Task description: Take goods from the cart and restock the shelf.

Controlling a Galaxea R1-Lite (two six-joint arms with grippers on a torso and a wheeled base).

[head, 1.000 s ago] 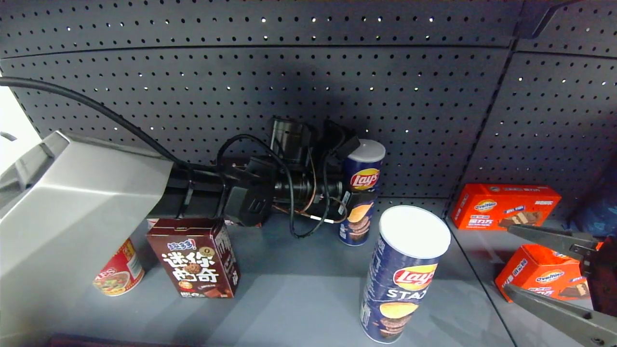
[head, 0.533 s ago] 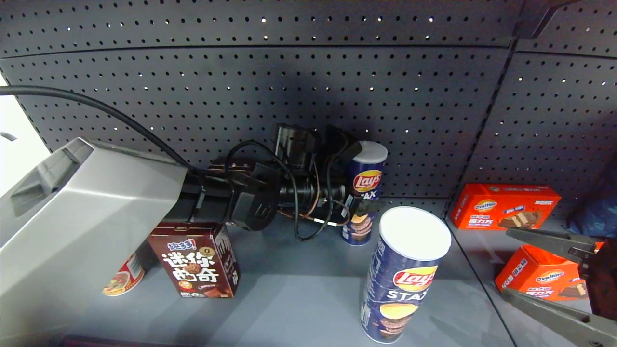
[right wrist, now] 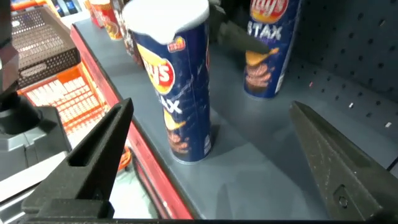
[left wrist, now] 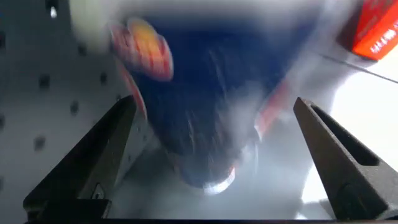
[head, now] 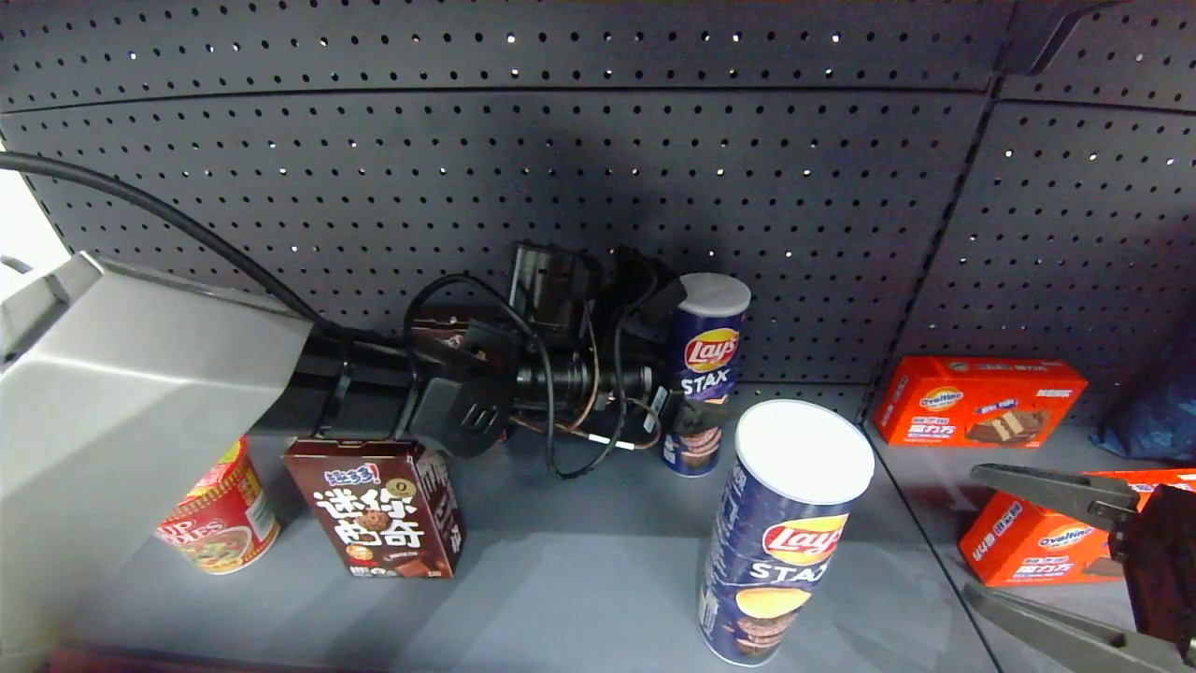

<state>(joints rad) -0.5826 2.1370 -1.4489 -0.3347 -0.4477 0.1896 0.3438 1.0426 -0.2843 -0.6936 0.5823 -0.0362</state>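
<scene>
Left gripper [left wrist: 214, 106] has backed off the rear chip can [head: 715, 341], fingers open either side of it; the can stands upright at the back of the shelf [head: 579, 579]. Placement looks done. Right gripper [head: 974, 533], right of that can, is open and empty.

Grey arm [head: 140, 393], black cables [head: 215, 241], dark pincer [head: 687, 355]

A red cup of noodles [head: 220, 514] stands just beside an upright brown chocolate-cookie box [head: 378, 509] on the left. On the right, a rear orange snack box [head: 981, 400] lies behind a front orange snack box [head: 1037, 542], with a blue packet [head: 1154, 421] near the rear one. A dark perforated back panel [head: 467, 168] stands behind them.
</scene>
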